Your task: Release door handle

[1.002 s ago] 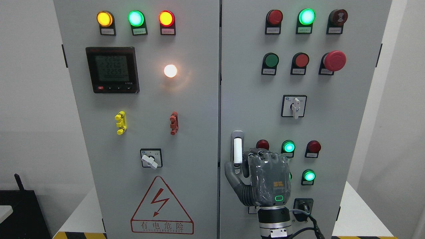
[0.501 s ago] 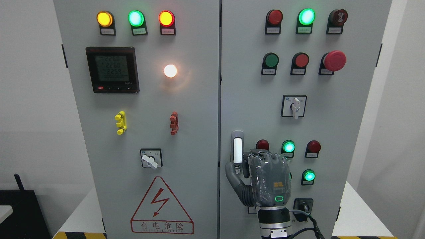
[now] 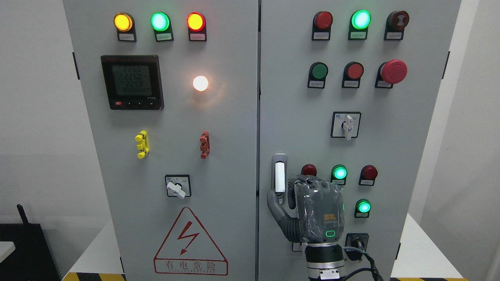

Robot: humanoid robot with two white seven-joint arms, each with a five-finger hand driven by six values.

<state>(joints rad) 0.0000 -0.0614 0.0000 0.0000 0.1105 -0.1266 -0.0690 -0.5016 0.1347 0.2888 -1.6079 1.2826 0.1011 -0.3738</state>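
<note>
- Door handle (image 3: 279, 174): white lever in a grey recessed plate, upright, at the left edge of the cabinet's right door (image 3: 390, 148), about mid-height.
- Right robot hand (image 3: 312, 210): back of hand faces the camera, arm entering from the bottom edge right of centre. Fingers (image 3: 308, 182) curled at the knuckles just right of the handle's lower end; thumb (image 3: 273, 201) stretched up-left, its tip beside the handle plate's lower part.
- Whether the fingers close on the handle cannot be told; the palm side is hidden.
- Green lamp (image 3: 339, 172) lit just above-right of the knuckles; red button (image 3: 309, 169) between it and the handle.
- Left door (image 3: 164, 156): meter display (image 3: 132, 82) and warning triangle (image 3: 190, 242).
</note>
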